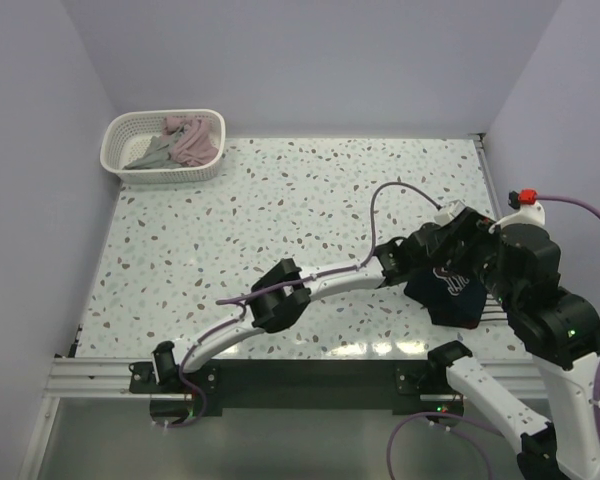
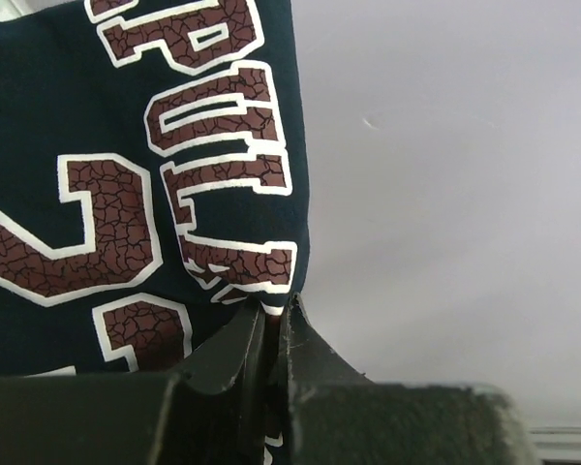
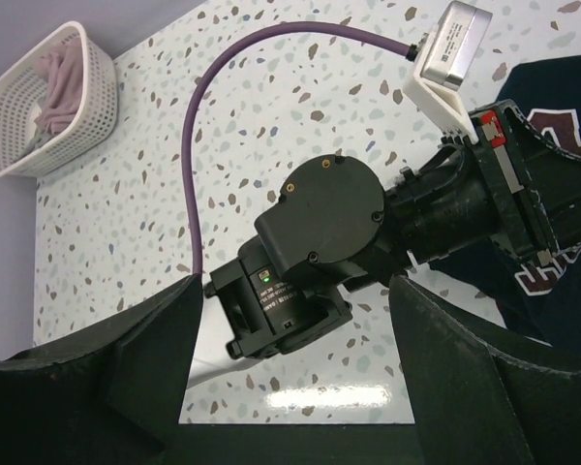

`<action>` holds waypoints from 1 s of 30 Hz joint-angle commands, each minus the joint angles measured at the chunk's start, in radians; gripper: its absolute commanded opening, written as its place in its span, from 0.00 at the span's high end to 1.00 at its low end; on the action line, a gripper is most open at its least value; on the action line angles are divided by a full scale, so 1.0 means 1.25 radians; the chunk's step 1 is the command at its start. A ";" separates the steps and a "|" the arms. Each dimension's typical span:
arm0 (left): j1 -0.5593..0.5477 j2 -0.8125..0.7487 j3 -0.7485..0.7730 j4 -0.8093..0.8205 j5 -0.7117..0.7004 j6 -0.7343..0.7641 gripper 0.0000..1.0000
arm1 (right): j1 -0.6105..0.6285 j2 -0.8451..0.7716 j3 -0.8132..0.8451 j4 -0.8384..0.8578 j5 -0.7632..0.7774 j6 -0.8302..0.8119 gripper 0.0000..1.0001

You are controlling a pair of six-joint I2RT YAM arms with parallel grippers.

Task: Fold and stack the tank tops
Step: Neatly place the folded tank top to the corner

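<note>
Left gripper [image 2: 274, 318] pinched tight on edge of navy tank top [image 2: 68, 116]. Cracked maroon lettering with white outline faces wrist camera. Navy tank top bunched at right side of speckled table [image 1: 280, 230], near front edge, beside right arm. Right gripper [image 3: 292, 320] spread wide, gripping nothing, poised above left arm [image 3: 320, 223]. Far left corner: white basket [image 1: 120, 160], with pinkish tank top [image 1: 192, 140] and grey tank top [image 1: 150, 153] crumpled inside.

White basket [image 1: 170, 173], speckled table [image 1: 280, 220]
</note>
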 commanded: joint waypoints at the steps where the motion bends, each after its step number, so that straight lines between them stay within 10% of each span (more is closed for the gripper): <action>1: -0.009 0.027 0.043 0.085 0.010 -0.007 0.92 | 0.001 -0.009 -0.010 0.001 -0.004 -0.011 0.20; 8: -0.009 0.019 0.006 0.121 0.038 0.012 0.42 | 0.001 -0.010 -0.015 0.000 -0.001 -0.005 0.20; 16: 0.005 -0.137 -0.160 0.194 0.032 0.064 0.41 | 0.001 0.007 -0.009 0.001 0.010 -0.003 0.20; 30: 0.165 -0.625 -0.914 0.322 -0.016 0.123 0.43 | 0.001 0.058 -0.040 0.046 -0.009 -0.021 0.19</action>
